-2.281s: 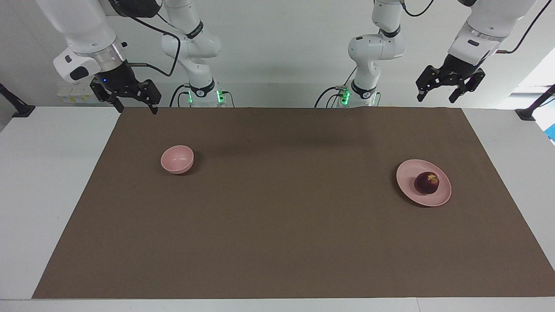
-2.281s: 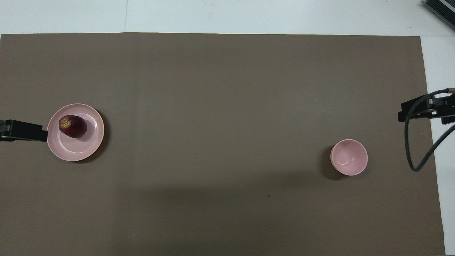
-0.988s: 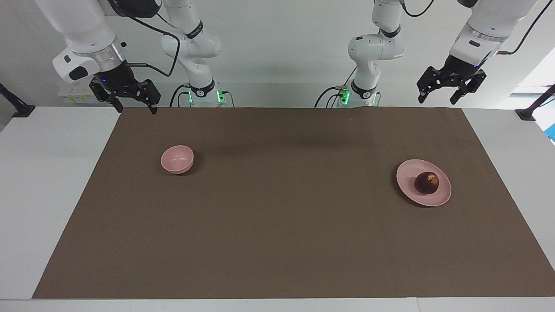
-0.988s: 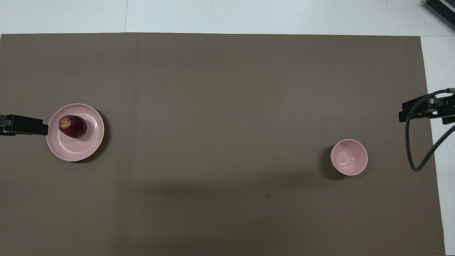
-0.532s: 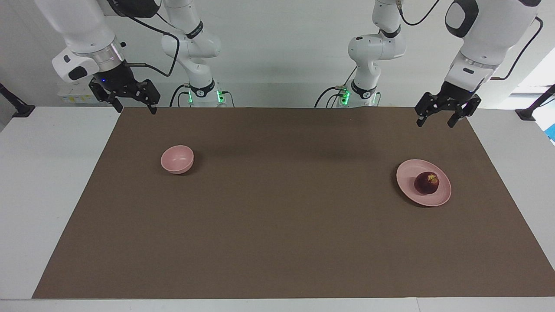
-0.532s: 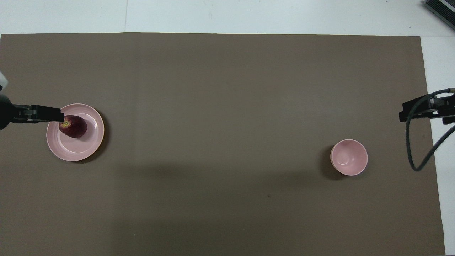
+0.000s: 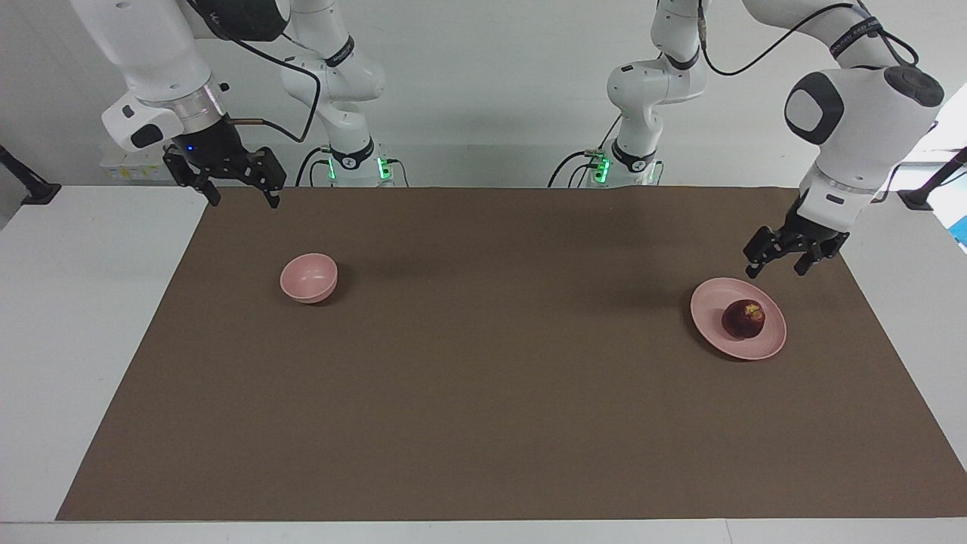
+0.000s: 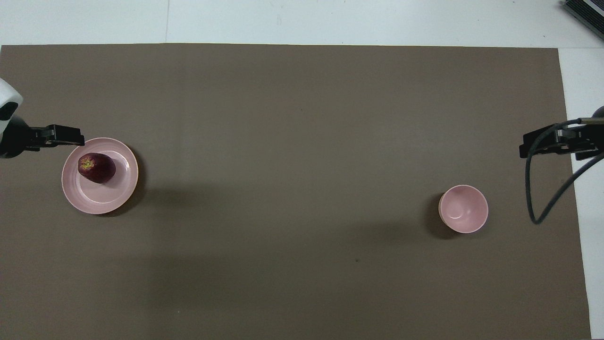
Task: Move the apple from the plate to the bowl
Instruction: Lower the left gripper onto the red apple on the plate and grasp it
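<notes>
Facing view: left gripper [image 7: 778, 264] above plate [image 7: 710, 298], jaws spread; right gripper [image 7: 240, 186] likewise spread, waiting. Risk: round apple [image 7: 744, 319] rolling from an off-centre pinch.

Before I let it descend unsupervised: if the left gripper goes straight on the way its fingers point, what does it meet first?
Probably the flat pale pink plate, at its rim nearest the robots, not the dark red apple. The open left gripper points down just above that rim; depth is unclear.

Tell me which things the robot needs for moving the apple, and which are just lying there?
Needed:
- apple, on the plate
- plate
- bowl, empty
- left gripper, open, above the plate's edge
- right gripper, open, waiting up in the air

Just there:
- brown mat
- white table
</notes>
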Available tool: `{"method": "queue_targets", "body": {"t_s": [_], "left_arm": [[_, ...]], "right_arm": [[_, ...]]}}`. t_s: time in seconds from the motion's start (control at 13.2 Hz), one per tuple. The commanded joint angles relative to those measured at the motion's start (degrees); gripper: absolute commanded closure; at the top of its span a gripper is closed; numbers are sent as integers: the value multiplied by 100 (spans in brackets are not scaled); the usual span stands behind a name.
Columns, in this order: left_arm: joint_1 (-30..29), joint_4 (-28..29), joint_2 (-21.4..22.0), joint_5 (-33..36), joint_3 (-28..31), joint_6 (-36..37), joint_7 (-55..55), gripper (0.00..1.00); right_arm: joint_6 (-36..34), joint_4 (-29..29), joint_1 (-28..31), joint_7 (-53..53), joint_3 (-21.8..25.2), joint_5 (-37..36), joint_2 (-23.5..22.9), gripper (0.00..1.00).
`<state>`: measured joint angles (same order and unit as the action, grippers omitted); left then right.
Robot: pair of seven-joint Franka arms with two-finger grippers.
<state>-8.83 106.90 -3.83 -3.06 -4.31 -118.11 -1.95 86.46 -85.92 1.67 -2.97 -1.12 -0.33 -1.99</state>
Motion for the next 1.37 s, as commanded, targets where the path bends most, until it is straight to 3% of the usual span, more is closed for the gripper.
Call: {"method": "queue_targets", "body": {"t_s": [0.0,0.23,0.46,0.84,1.22,1.29], "left_arm": [[-171,400,-415,-72,-35,-788,-174,0],[-171,665,-803,-72,-35,-1529,-174,0],[-180,1033,-777,-72,-26,-1556,-174,0],[-198,1140,-812,-63,-35,-1548,-139,0],[-154,1333,-777,-63,-35,-1495,-121,0],[-162,1333,-768,-63,-26,-1417,-121,39]], "right_arm": [[222,-513,27,130,-11,121,287,0],[432,-732,18,131,-20,121,392,0],[520,-830,-79,87,-11,165,419,0],[635,-1023,-79,69,-11,409,418,0],[1214,-1339,-184,60,-11,559,313,0],[1311,-1418,-184,60,-11,621,304,0]]}}
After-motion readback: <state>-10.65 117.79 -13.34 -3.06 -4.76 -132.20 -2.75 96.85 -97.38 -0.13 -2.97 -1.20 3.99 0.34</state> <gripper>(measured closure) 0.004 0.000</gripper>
